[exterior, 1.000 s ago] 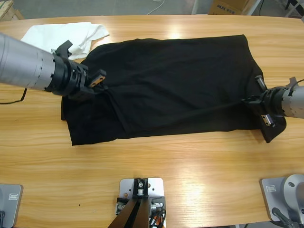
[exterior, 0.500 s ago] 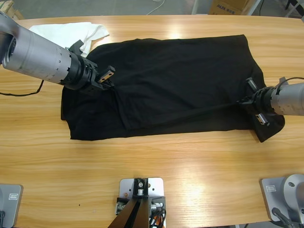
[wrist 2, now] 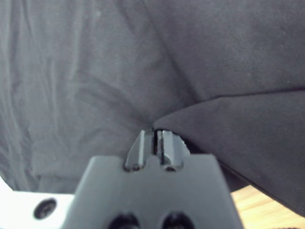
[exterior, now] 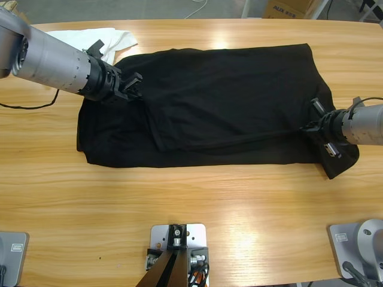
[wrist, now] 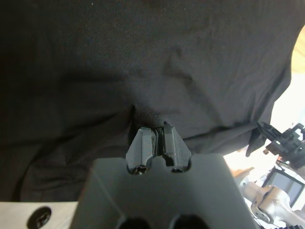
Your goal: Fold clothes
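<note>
Two grippers are engaged with the black T-shirt [exterior: 215, 107], which is spread lengthwise across the middle of the wooden table [exterior: 197, 215]. The left gripper [exterior: 133, 85] is set at the shirt's upper left part, its jaws pressed together on a small bunched tuck of black cloth (confirmed in the left wrist view [wrist: 159, 132]). The right gripper [exterior: 317, 124] is seen at the opposite end, jaws likewise closed on a fold of fabric, from which a taut crease is drawn across the garment toward the middle.

Progress, as judged from the lie of the cloth: a long fold appears to be partly made. The lower portion is doubled over and a diagonal ridge is visible left of centre, but the outline is not yet a tidy rectangle. A loose flap hangs past the right gripper at the lower right, and the left edge is uneven. Further folds and a final flattening are judged to remain.

Surface: pale wood grain, glossy, with lamp glare near the front edge. A white garment [exterior: 116, 37] is lying at the far left, partly hidden behind the left arm and touching the shirt's corner. A cardboard box [exterior: 287, 8] and a white cable [exterior: 200, 8] are visible beyond the far edge.
</note>
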